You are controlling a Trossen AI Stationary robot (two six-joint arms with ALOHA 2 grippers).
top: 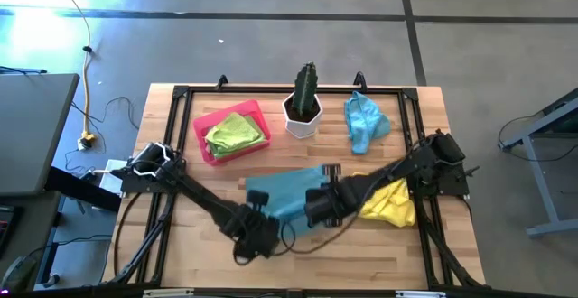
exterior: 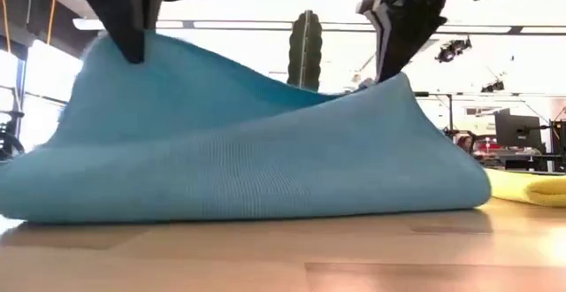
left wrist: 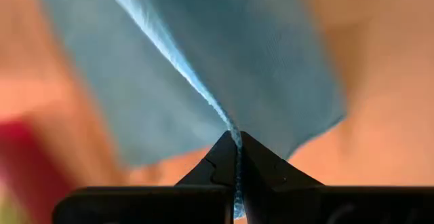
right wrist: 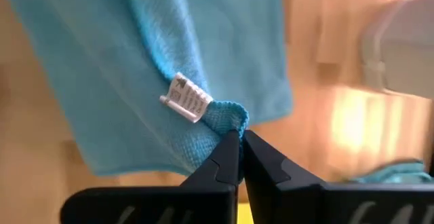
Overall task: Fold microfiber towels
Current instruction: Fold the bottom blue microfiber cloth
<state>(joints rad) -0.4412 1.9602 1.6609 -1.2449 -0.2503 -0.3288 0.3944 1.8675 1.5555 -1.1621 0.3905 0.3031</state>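
Blue cloth is pinched in both sets of fingers. The left gripper [left wrist: 237, 157] has its fingers pressed together on a folded edge of the blue towel [top: 287, 192], with the fabric fanning away from the tips. The right gripper [right wrist: 239, 142] is clamped on a corner of the same towel, just beside its small white tag [right wrist: 186, 97].

In the low view the two held points stand up as peaks at upper left and upper right of the frame, and the towel [exterior: 248, 150] sags between them, its lower fold lying on the bench [exterior: 283, 257].

From above, this towel sits at lower centre of the frame, between the two arms. A yellow towel [top: 390, 203] lies just to its right, partly under the right arm. A second blue towel [top: 365, 122] lies crumpled at upper right. A green towel [top: 235, 133] rests in a pink tray [top: 200, 135] at upper left, and a cactus [top: 306, 88] in a white pot [top: 302, 117] stands between the tray and the crumpled towel.
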